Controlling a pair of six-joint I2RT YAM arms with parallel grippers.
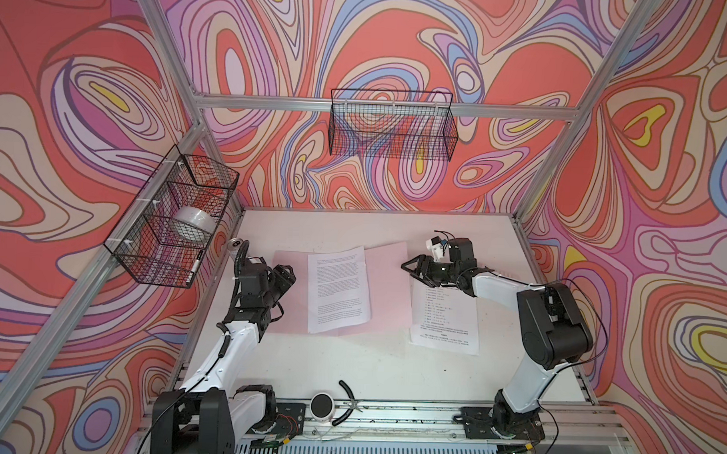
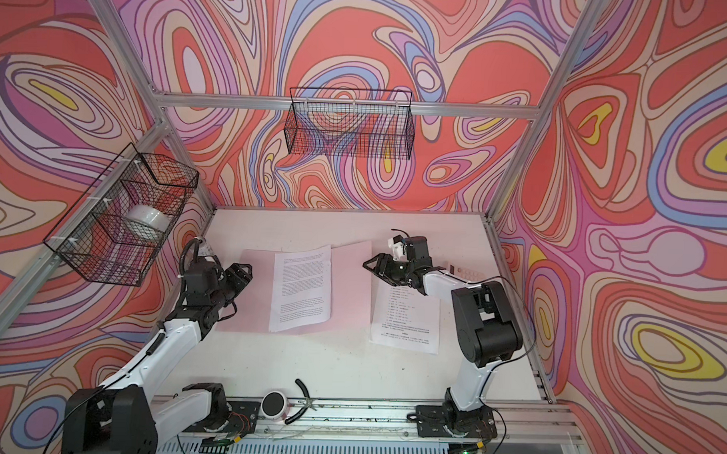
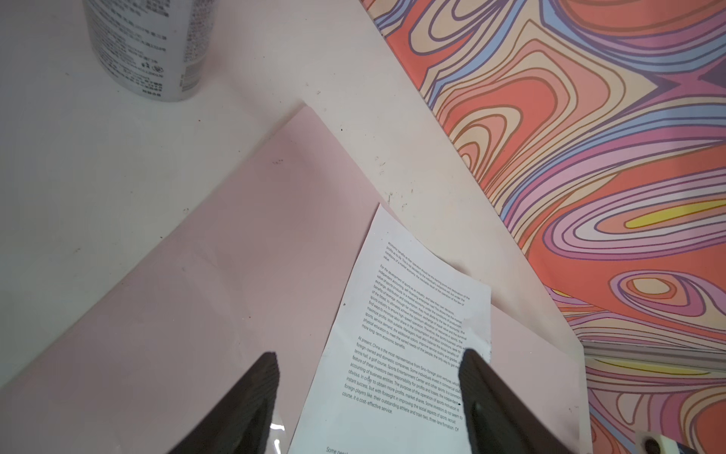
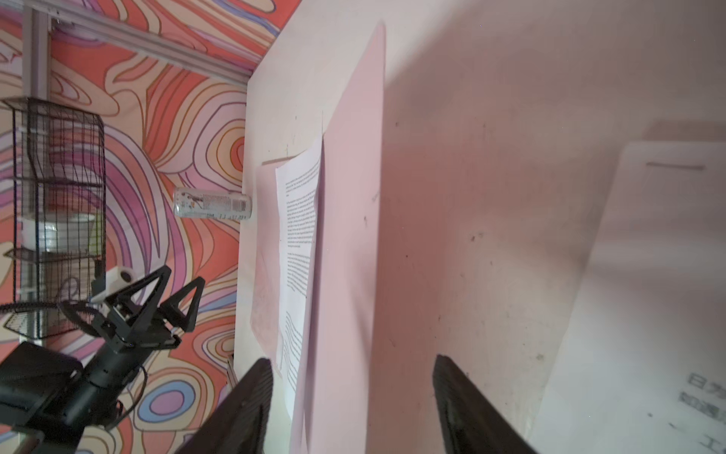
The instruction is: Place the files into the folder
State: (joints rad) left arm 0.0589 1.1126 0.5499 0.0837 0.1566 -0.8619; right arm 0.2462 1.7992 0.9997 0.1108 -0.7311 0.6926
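**Pink folder lies open with one sheet on it; both grippers gape empty**

In both top views the thin pale pink paper folder (image 1: pixel 387 278) (image 2: pixel 351 277) lies spread open, its right leaf raised off the surface, in the middle of the white worktop (image 1: pixel 348 369) (image 2: pixel 328 360). Its long axis runs left to right across the frame, and the right leaf tilts a little toward the upper right.

A white sheet of dense black paragraphs (image 1: pixel 338 293) (image 2: pixel 301 288) rests on the middle of the folder. Its long axis runs from the top to the bottom of the frame, leaning slightly, and its first lines of text point toward the far edge of the worktop.

A second white sheet of short printed lines (image 1: pixel 444 318) (image 2: pixel 406 321) lies on the bare worktop just to the right of the folder. It also runs lengthwise from top to bottom of the frame, and the right arm crosses over its upper part.

The left gripper (image 1: pixel 287 275) (image 2: pixel 244 271) sits over the folder's left leaf. In the left wrist view its jaws (image 3: pixel 368 353) stand wide apart with nothing between them; the folder (image 3: pixel 235 255) and the paragraph sheet (image 3: pixel 412 334) show beyond them.

The right gripper (image 1: pixel 408 268) (image 2: pixel 371 263) points left over the right edge of the folder's right leaf. In the right wrist view its jaws (image 4: pixel 352 359) are apart and hold nothing. Whether it touches the folder (image 4: pixel 353 196) I cannot tell.

A silver can (image 1: pixel 235 245) (image 3: pixel 153 47) stands at the upper left of the worktop.
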